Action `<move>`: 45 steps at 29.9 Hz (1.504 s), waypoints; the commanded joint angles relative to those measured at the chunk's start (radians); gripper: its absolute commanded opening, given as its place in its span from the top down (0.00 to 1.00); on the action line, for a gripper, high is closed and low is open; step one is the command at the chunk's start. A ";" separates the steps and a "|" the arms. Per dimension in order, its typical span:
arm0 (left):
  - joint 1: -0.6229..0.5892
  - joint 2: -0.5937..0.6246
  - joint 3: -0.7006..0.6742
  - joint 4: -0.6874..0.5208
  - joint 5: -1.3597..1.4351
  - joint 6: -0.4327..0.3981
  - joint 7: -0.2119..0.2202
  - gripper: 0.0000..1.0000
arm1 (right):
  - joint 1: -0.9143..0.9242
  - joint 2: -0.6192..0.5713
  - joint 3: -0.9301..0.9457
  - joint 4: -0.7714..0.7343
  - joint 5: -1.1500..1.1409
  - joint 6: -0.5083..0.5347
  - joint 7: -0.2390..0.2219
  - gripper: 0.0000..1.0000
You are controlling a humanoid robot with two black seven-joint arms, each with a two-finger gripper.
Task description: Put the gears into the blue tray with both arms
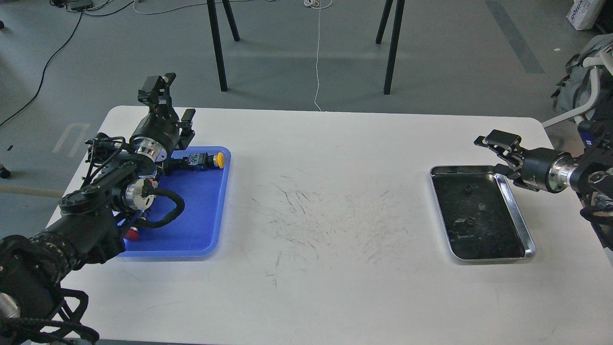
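Hovering at the far-right corner of the silver tray [522, 225], the right gripper [498, 153] holds its jaws spread wide with nothing between them. The gears [467, 190] lie just below and inboard of those jaws, small dark rings on the tray's black floor, hard to pick out; one [471, 221] sits a little farther down the tray. Over on the other side, the left gripper [167, 96] is raised above the far edge of the blue tray [201, 211], jaws parted and empty too. A yellow-capped switch [208, 160] rests in the blue tray just beside that arm's wrist. My read: the pick comes next, so the right jaws should drop straight down, straddle one ring, and close gently, because a thin gear on slick metal may skid away.
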 commanded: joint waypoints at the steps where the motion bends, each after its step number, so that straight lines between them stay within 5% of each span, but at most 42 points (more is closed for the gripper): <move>1: -0.002 -0.006 0.000 -0.006 0.000 -0.002 0.000 0.00 | 0.005 0.008 -0.013 -0.003 -0.056 0.000 0.001 0.03; 26: 0.000 -0.003 0.002 -0.107 0.000 -0.094 0.000 0.00 | 0.092 0.071 -0.084 0.003 -0.550 0.000 0.009 0.07; 45: 0.000 0.003 0.002 -0.118 0.002 -0.091 0.000 0.00 | 0.095 0.106 -0.171 -0.038 -0.552 -0.006 0.009 0.31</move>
